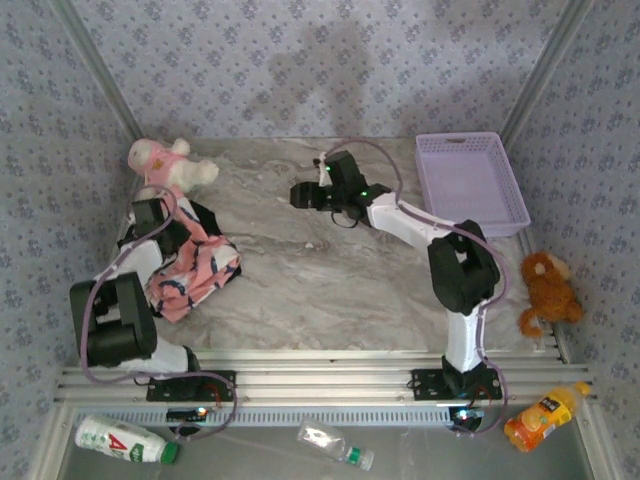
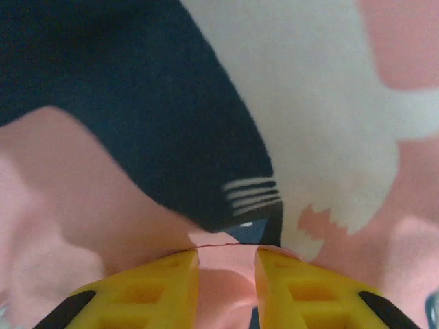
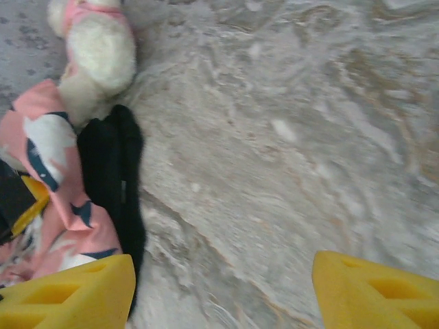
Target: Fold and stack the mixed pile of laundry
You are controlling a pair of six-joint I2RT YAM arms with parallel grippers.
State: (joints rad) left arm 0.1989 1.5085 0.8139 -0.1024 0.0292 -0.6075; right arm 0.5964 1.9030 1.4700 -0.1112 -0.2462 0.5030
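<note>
Top external view is showing the pink garment (image 1: pixel 195 272) lying crumpled at the left side of the marble table (image 1: pixel 330 280), with the black T-shirt (image 1: pixel 207 216) peeking out along its far edge, mostly tucked under it and under the left arm (image 1: pixel 135 262), so its shape is not showing. The arm's wrist is bending down over the pile and is hiding its own fingers from this angle. Just beyond the pile the pink-and-white plush toy (image 1: pixel 165 163) is lying near the far-left corner, and the lavender basket (image 1: pixel 470 182) is sitting well apart at the far right. Left wrist view is pressing so close that the printed cloth is blurring into pink, white and dark patches; here the left gripper (image 2: pixel 226 274) is opening over the pink fabric, its yellow fingers standing narrowly apart with the cloth showing between them and their bases being cut off by the frame edge. The right gripper (image 1: pixel 300 193) is hanging above bare tabletop near the middle far side, its fingers spreading wide with nothing between them; its own camera is looking across at the pile, motion-blurred, with the garment's near part running off the left edge.
</note>
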